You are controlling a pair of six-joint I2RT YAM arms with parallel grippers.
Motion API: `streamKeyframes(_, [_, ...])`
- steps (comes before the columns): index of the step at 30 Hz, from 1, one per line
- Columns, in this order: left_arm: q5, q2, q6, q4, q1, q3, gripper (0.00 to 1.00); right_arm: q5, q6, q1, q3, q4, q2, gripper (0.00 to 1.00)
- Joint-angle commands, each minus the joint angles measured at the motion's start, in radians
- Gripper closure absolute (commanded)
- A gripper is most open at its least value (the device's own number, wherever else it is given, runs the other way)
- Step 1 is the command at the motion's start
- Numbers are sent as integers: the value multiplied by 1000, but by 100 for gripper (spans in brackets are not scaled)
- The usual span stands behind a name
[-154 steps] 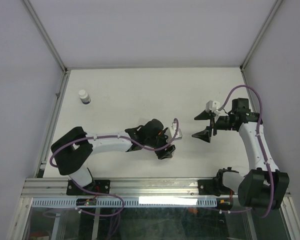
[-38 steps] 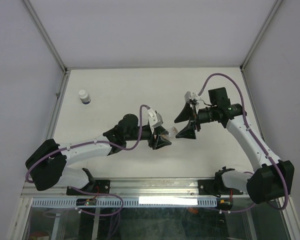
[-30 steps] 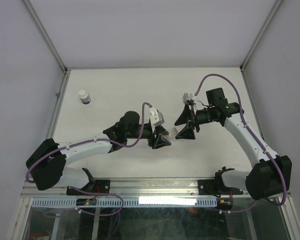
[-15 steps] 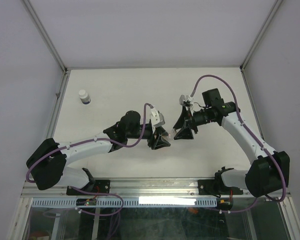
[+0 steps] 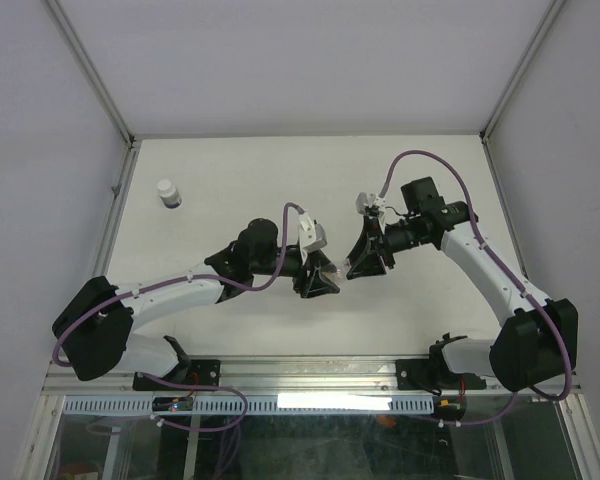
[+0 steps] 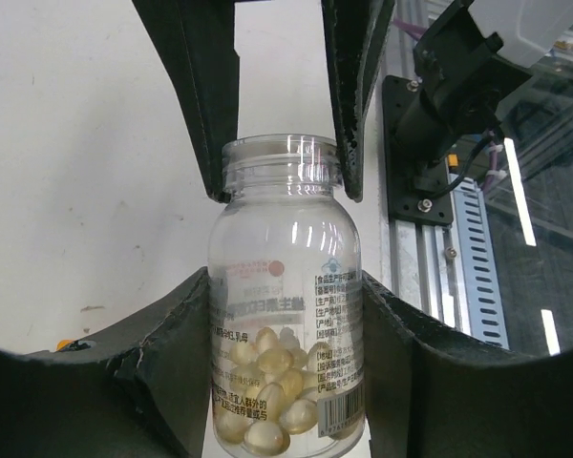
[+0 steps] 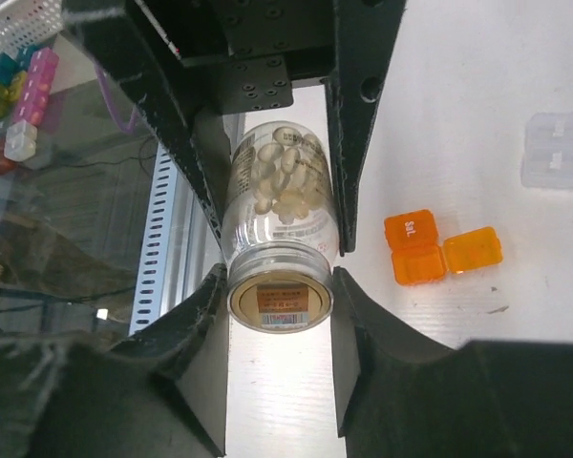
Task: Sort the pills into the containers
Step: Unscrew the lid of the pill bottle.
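A clear plastic bottle (image 6: 285, 286) with pale yellow pills (image 6: 272, 377) in its bottom is held off the table between the two arms. My left gripper (image 6: 285, 296) is shut on its body. In the right wrist view my right gripper (image 7: 279, 286) has its pads against both sides of the bottle's cap (image 7: 279, 301), with the pills (image 7: 282, 172) showing behind it. The top view shows the left gripper (image 5: 320, 278) and right gripper (image 5: 365, 258) meeting at the bottle (image 5: 340, 268) near the table's middle. A white bottle with a dark band (image 5: 168, 192) stands far left.
Three small orange pill-box compartments (image 7: 430, 248) lie on the white table (image 7: 516, 57) just right of the bottle, and clear compartments (image 7: 554, 148) lie further off. The metal rail at the near table edge (image 6: 458, 258) runs close by.
My right gripper moved left to the bottle held by the left gripper, and its jaws narrowed onto the cap. The left arm lifted its gripper and turned it.
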Motion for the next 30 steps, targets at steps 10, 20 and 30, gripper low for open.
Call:
streamKeyframes(10, [363,66,-154,122,117,51,100,42,-460,87,57,105,-87,100])
streamKeyframes(20, [159,51,-46,-7,114,61,100,12,-177,86,90,169,-95,100])
streamKeyframes(30, [73,96,26,-88,76,102,100,4,1,88,79,250,-73,100])
